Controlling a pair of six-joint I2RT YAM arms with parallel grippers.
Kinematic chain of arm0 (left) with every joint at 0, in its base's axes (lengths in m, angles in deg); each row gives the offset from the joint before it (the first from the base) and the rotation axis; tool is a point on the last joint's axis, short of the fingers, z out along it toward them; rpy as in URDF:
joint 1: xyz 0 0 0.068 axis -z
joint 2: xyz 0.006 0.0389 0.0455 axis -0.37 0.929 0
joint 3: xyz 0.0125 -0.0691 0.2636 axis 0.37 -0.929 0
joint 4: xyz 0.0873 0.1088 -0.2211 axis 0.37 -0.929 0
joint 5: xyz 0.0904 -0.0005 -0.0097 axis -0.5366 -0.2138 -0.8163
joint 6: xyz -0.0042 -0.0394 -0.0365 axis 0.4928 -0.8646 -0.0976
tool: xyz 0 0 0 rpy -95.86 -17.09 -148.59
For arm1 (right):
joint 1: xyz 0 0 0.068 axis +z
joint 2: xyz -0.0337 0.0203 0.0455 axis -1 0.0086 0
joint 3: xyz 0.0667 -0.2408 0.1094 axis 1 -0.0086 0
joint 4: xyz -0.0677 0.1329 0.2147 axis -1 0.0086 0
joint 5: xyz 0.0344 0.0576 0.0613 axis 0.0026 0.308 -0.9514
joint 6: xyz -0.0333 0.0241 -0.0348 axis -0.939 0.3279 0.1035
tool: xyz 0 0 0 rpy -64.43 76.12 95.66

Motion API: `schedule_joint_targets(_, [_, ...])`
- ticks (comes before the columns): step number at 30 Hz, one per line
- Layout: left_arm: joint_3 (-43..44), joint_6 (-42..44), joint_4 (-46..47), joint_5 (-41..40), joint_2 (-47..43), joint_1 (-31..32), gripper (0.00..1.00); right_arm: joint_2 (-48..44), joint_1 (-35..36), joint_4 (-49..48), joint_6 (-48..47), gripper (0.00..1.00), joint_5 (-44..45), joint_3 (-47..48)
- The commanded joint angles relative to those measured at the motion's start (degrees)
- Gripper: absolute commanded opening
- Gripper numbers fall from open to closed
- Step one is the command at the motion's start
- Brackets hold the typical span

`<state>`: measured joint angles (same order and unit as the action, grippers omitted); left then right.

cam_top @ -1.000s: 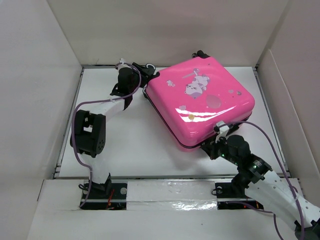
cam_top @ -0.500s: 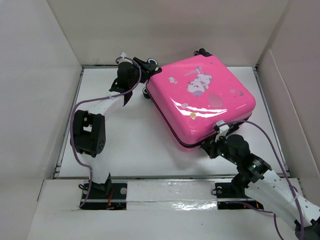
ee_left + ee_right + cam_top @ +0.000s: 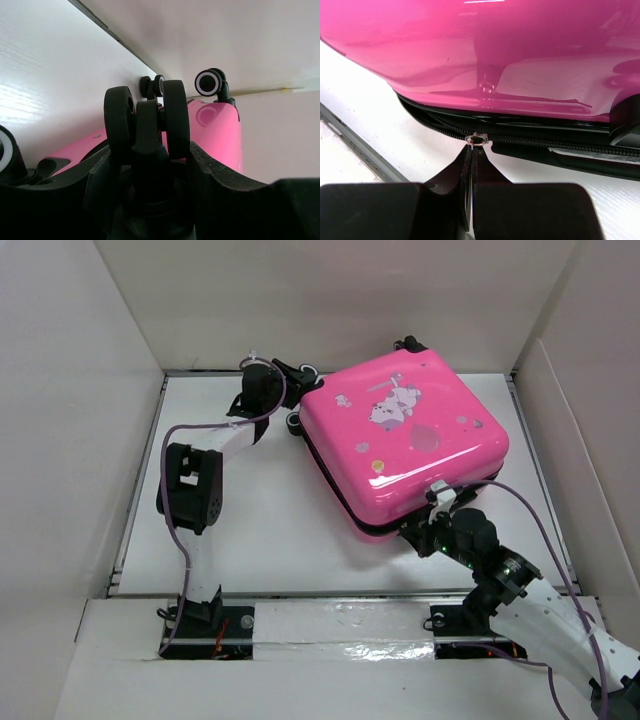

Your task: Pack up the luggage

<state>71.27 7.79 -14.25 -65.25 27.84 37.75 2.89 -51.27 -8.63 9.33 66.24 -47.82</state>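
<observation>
Lying lid-down, centre-right of the overhead view: luggage (image 3: 405, 445), pink hard-shell suitcase. Shell stiff, glossy, probably slippery, so best held by its fittings. Left gripper (image 3: 149, 150) clamped on a black caster wheel (image 3: 175, 117), upper-left corner; right gripper (image 3: 471, 152) pinched closed on the zipper pull (image 3: 476, 138), lower edge.

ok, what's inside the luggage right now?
Nothing of the inside shows. The luggage lies with its pink lid down; only the black zipper runs along the seam, its pull pinched by the right gripper. Lining and any contents are covered.
</observation>
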Motion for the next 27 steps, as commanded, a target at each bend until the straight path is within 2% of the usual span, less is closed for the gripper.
schedule_joint_targets(1, [4.1, 3.9, 4.0, -1.2, 1.3, 0.0, 0.00, -1.4, 0.0, -6.9, -0.2, 0.00, -0.8, 3.0])
schedule_joint_targets(4, [2.5, 4.6, 4.8, -1.1, 0.7, 0.0, 0.00, -1.4, 0.0, -7.0, 0.0, 0.00, -0.4, 2.9])
schedule_joint_targets(5, [1.2, 5.6, 5.4, -1.1, 0.2, 0.0, 0.06, -1.3, 0.0, -7.2, 0.0, 0.00, -0.4, 2.9])
schedule_joint_targets(6, [0.8, 6.5, 5.1, -1.4, -0.4, 0.0, 0.36, -1.0, 0.0, -7.2, 0.0, 0.00, -0.4, 2.9])
schedule_joint_targets(7, [0.1, 7.4, 4.7, -2.2, -2.0, 0.0, 0.51, -0.9, 0.0, -7.2, -0.1, 0.00, -0.4, 3.0])
schedule_joint_targets(8, [-1.8, 8.4, 4.5, -4.0, -3.3, 0.0, 0.72, -0.7, 0.0, -7.2, -0.1, 0.00, -0.4, 3.0])
schedule_joint_targets(9, [-3.1, 10.4, 4.4, -5.1, -4.8, 0.0, 0.79, -0.4, 0.0, -7.2, -0.1, 0.00, -0.3, 3.1])
schedule_joint_targets(11, [-7.8, 12.3, 4.3, -9.7, -9.4, 0.0, 0.90, -0.2, 0.0, -7.3, -0.2, 0.00, -0.1, 3.2])
schedule_joint_targets(13, [-11.9, 13.2, 4.1, -12.7, -14.8, -1.7, 0.92, -0.1, 0.0, -7.4, -0.1, 0.00, 0.3, 3.2])
schedule_joint_targets(15, [-21.1, 12.2, 7.2, -14.5, -18.7, -3.4, 0.93, 0.0, 0.0, -7.6, 0.0, 0.00, 0.4, 3.1])
schedule_joint_targets(17, [-31.3, 9.7, 12.5, -16.2, -24.3, -5.7, 0.90, 0.4, 0.0, -8.4, 0.4, 0.00, 0.7, 2.8])
schedule_joint_targets(19, [-36.5, 10.8, 14.4, -16.9, -29.5, -5.7, 0.76, 0.9, 0.0, -8.9, 0.5, 0.00, 0.9, 2.7])
schedule_joint_targets(20, [-41.1, 11.9, 15.1, -18.0, -31.1, -4.6, 0.61, 1.4, 0.0, -9.1, 0.5, 0.00, 1.0, 2.8])
schedule_joint_targets(21, [-43.1, 13.2, 15.1, -19.0, -32.9, -3.1, 0.27, 1.9, 0.0, -9.3, 0.5, 0.00, 1.2, 2.8])
schedule_joint_targets(22, [-45.1, 14.7, 15.1, -19.8, -36.0, -1.2, 0.15, 2.1, 0.0, -9.6, 0.4, 0.00, 1.5, 2.7])
schedule_joint_targets(23, [-48.6, 17.9, 15.4, -19.9, -38.2, 3.6, 0.02, 2.7, 0.0, -10.0, 0.3, 0.00, 2.0, 2.8])
schedule_joint_targets(26, [-54.2, 23.5, 19.0, -19.8, -39.5, 14.4, 0.00, 3.5, 0.0, -10.2, 0.0, 0.00, 2.4, 3.5])
schedule_joint_targets(27, [-54.7, 24.6, 18.8, -20.4, -39.5, 22.6, 0.00, 4.0, 0.0, -10.1, -0.2, 0.00, 2.5, 3.8])
